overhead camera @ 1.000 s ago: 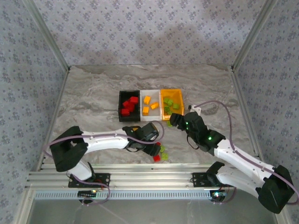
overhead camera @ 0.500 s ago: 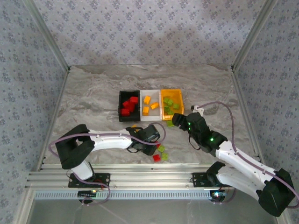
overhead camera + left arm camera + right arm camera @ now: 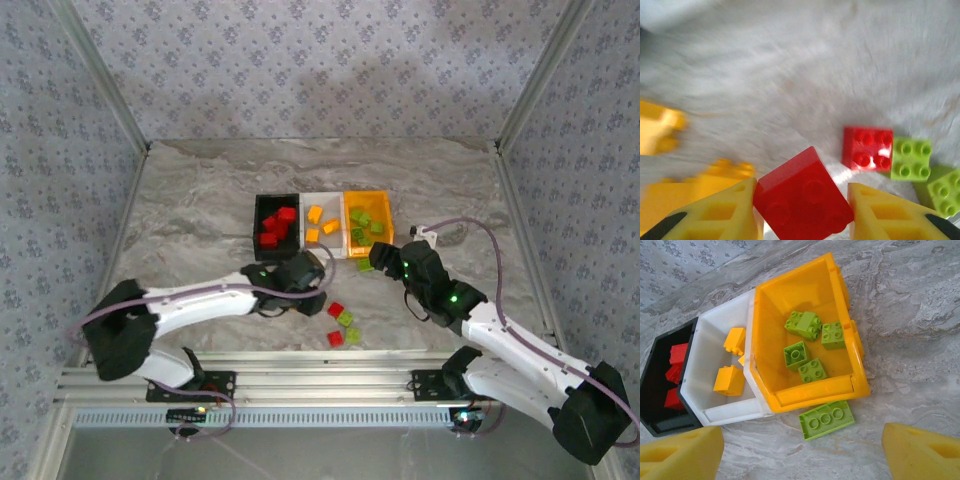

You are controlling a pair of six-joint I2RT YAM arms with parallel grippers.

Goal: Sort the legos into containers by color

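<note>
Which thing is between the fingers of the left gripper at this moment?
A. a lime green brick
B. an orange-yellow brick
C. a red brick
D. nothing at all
C: in the left wrist view a red brick sits tilted between the two yellow fingers of the left gripper, touching both, while the lime green bricks lie apart from it further off.

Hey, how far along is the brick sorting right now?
Done: red bricks in the black bin, yellow bricks in the white bin, green bricks in the orange bin. In hand: the left gripper pinches a red brick. Remaining: two loose red bricks, loose green bricks and loose yellow bricks on the table, plus a flat green brick beside the orange bin.
</note>
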